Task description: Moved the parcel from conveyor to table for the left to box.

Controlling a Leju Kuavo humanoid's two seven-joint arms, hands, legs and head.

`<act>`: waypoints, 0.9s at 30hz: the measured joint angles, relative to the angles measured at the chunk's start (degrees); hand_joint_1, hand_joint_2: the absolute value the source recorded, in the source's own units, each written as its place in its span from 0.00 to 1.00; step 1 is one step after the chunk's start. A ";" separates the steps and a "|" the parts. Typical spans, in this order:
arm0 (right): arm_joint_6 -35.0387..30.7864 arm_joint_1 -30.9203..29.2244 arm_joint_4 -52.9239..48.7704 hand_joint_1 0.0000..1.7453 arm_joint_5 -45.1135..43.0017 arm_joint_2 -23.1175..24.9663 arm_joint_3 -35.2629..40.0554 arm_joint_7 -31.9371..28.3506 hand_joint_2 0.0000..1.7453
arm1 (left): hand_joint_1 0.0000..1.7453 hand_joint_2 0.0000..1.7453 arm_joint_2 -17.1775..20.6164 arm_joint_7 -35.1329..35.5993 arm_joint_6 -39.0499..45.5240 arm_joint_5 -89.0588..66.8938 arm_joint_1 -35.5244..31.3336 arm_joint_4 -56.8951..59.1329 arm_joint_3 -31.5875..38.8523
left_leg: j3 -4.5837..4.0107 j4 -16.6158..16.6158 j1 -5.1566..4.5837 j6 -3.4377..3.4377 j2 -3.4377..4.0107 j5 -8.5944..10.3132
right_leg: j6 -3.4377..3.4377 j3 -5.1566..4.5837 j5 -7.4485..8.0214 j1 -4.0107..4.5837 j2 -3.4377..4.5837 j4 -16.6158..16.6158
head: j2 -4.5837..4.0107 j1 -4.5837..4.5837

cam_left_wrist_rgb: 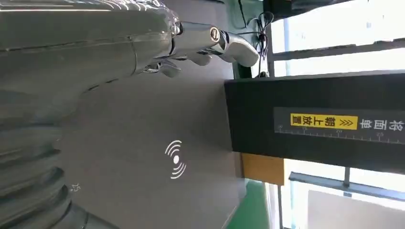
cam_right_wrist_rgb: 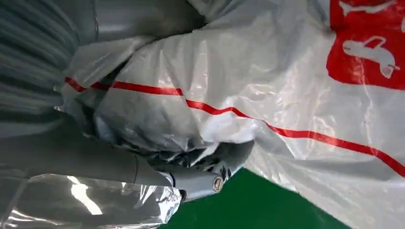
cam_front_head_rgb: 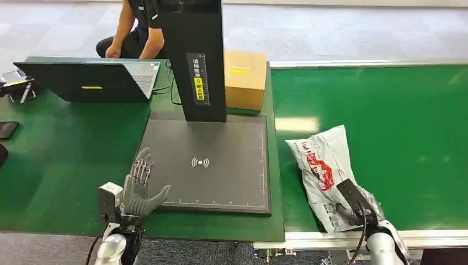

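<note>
A white plastic parcel (cam_front_head_rgb: 325,165) with red print lies on the green conveyor belt (cam_front_head_rgb: 397,121), near its front left corner. My right hand (cam_front_head_rgb: 353,212) grips the parcel's near end; up close, its thumb (cam_right_wrist_rgb: 191,181) presses into the crumpled plastic of the parcel (cam_right_wrist_rgb: 267,86). My left hand (cam_front_head_rgb: 141,190) hovers open, fingers spread, at the front left edge of the dark scanner pad (cam_front_head_rgb: 209,160) on the green table (cam_front_head_rgb: 60,160). The left wrist view shows that hand (cam_left_wrist_rgb: 143,43) above the pad (cam_left_wrist_rgb: 157,143). A cardboard box (cam_front_head_rgb: 244,79) stands behind the pad.
A black scanner column (cam_front_head_rgb: 196,61) rises from the pad's back edge. An open laptop (cam_front_head_rgb: 91,80) sits at the table's back left, with a seated person (cam_front_head_rgb: 135,30) behind it. A dark device (cam_front_head_rgb: 8,129) lies at the table's left edge.
</note>
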 measured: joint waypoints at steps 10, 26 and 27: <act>-0.11 -1.45 1.95 1.00 -1.03 -0.68 2.47 -0.24 1.00 | 0.00 1.00 0.00 0.00 0.29 0.13 0.40 0.00 -0.20 | 0.21 0.00 0.01 -0.01 0.00 0.01 | -0.02 0.18 0.03 0.02 0.01 0.00 | 0.00 -0.02; -16.59 1.10 -7.46 1.00 -11.74 1.33 5.18 -24.27 1.00 | 0.00 1.00 0.00 0.02 0.55 1.36 1.97 -1.88 -0.04 | -0.27 -0.01 0.00 -0.01 -0.15 0.03 | -0.02 -0.23 0.00 -0.03 -0.13 0.05 | 0.00 0.00; -17.66 1.38 -8.75 1.00 -12.22 1.53 5.25 -25.27 1.00 | 0.00 1.00 0.00 0.00 0.48 1.36 2.03 -2.01 0.00 | -0.29 -0.01 0.00 -0.01 -0.15 0.03 | -0.01 -0.25 -0.01 -0.03 -0.13 0.05 | 0.00 -0.02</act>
